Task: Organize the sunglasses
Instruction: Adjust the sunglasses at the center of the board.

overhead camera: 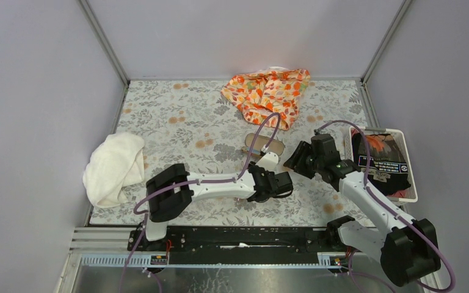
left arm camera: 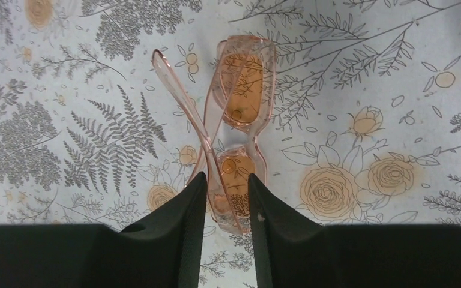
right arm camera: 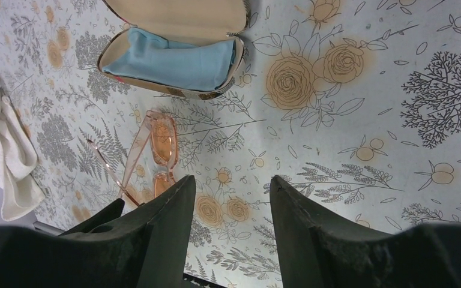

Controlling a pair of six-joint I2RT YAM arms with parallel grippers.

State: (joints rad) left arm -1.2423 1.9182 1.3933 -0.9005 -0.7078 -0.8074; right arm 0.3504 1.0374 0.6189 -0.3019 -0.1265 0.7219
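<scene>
Grey walls close round a table (overhead camera: 177, 110) spread with a flower-printed cover. An orange leaf-patterned cloth (overhead camera: 269, 94) lies bunched at the far edge and a white towel (overhead camera: 115, 168) is heaped at the left. A white basket (overhead camera: 410, 162) of dark things sits at the right.

Near the middle, an open glasses case (overhead camera: 262, 143) lies with a blue cloth (right arm camera: 174, 63) inside it. The sunglasses (left arm camera: 240, 102) lie flat on the cover just on the near side of the case, apart from it. Their slim arms cross each other behind the lenses.

The left gripper (left arm camera: 226, 176) is down at the sunglasses' near end. Its jaws are narrow, one finger (left arm camera: 186, 222) on each side of the near lens and the crossing arms. Whether they actually pinch the frame I cannot tell.

The right gripper (right arm camera: 232, 180) hangs above the cover just to the right of the sunglasses, jaws apart, with only the printed cover between them
</scene>
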